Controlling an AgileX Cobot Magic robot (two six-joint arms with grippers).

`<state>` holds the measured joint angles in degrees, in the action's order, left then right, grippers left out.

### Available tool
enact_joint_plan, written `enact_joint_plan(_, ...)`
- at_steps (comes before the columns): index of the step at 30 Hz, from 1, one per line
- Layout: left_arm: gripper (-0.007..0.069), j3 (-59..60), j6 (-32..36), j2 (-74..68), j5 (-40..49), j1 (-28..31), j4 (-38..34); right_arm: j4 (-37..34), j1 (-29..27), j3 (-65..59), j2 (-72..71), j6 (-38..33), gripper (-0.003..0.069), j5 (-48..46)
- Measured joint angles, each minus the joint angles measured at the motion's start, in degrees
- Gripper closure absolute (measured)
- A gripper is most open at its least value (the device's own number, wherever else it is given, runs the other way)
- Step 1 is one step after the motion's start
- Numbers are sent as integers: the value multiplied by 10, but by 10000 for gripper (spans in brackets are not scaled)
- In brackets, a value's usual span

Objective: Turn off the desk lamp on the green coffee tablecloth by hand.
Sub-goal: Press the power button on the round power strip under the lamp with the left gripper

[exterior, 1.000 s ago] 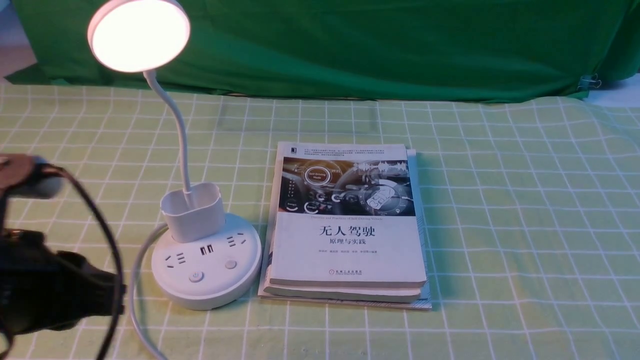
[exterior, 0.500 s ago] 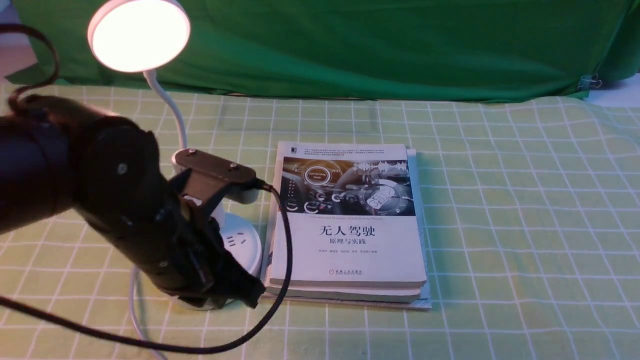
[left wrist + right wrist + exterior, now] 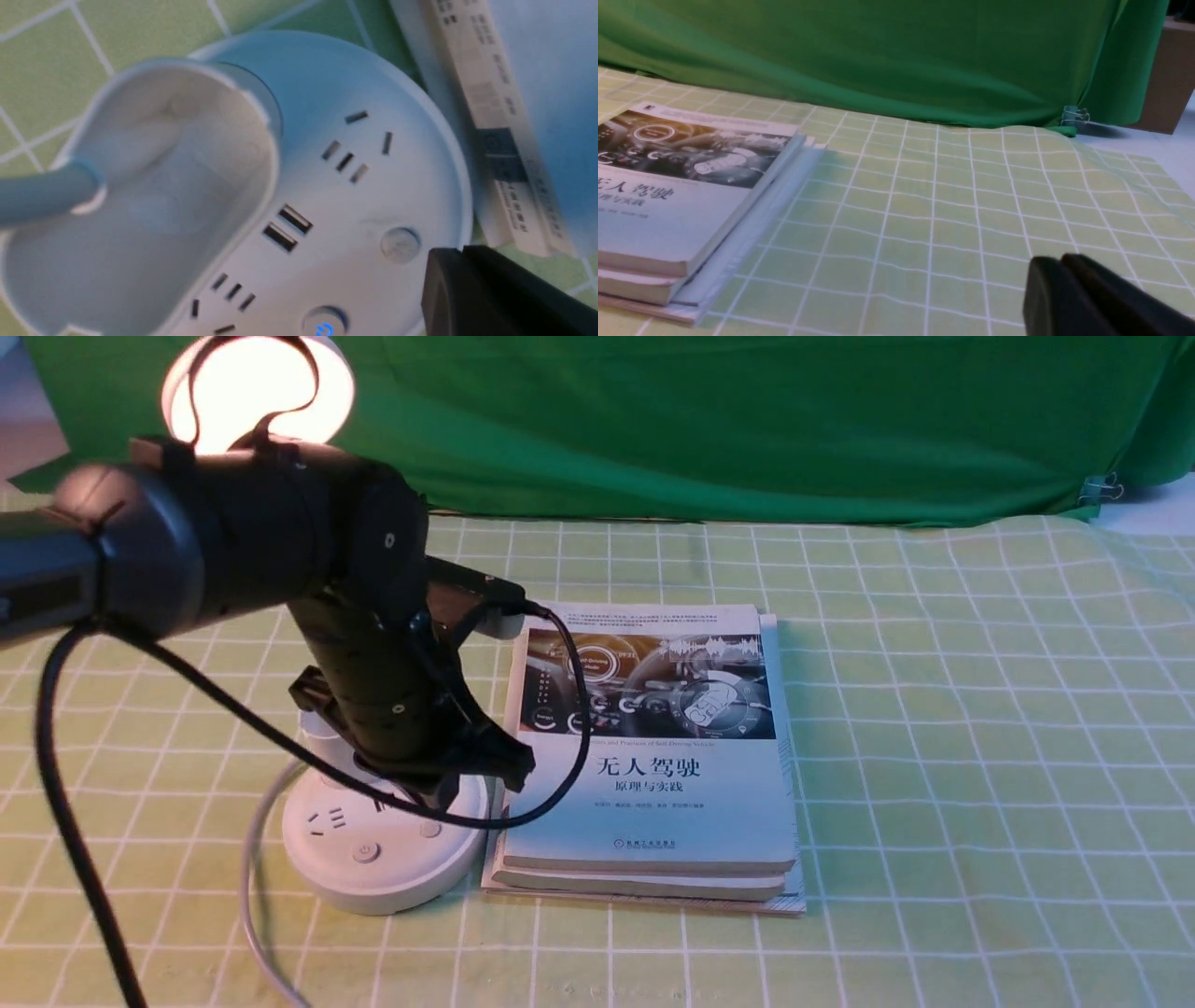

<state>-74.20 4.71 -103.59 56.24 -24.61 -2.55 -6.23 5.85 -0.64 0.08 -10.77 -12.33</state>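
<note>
a: where is the desk lamp (image 3: 373, 873) against the left hand (image 3: 460, 266)?
b: its round base sits right under the jaws, on the checked green tablecloth (image 3: 934, 709) covering the surface. the jaws look pressed together with nothing between them, and their tip is just beside the plain round button (image 3: 399, 242). i cannot tell if it touches. the power button (image 3: 324, 326) glows blue a little further off, to the jaws' left.
a: and how does the lamp stand?
b: upright. the cup (image 3: 154, 186) rises from the back of the base, behind the jaws. the thin neck goes up out of it, and the disc head (image 3: 257, 387) sits high above the arm, lit, facing the robot's side.
a: anything else close?
b: a stack of books (image 3: 653, 803) lies flat just right of the jaws, right against the base. a black cable (image 3: 56, 756) loops off the arm.
a: the right hand (image 3: 1062, 270)?
b: jaws closed together and empty, low over bare cloth, with the books off to their left.
</note>
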Motion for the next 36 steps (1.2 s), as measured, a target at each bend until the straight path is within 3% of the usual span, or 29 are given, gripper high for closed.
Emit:
enact_joint_plan(22,622,-14,-11,-60,5,6,19,0,0,0,0,0,629,0)
enact_joint_plan(36,622,-14,-18,-22,7,6,32,0,0,0,0,0,630,0)
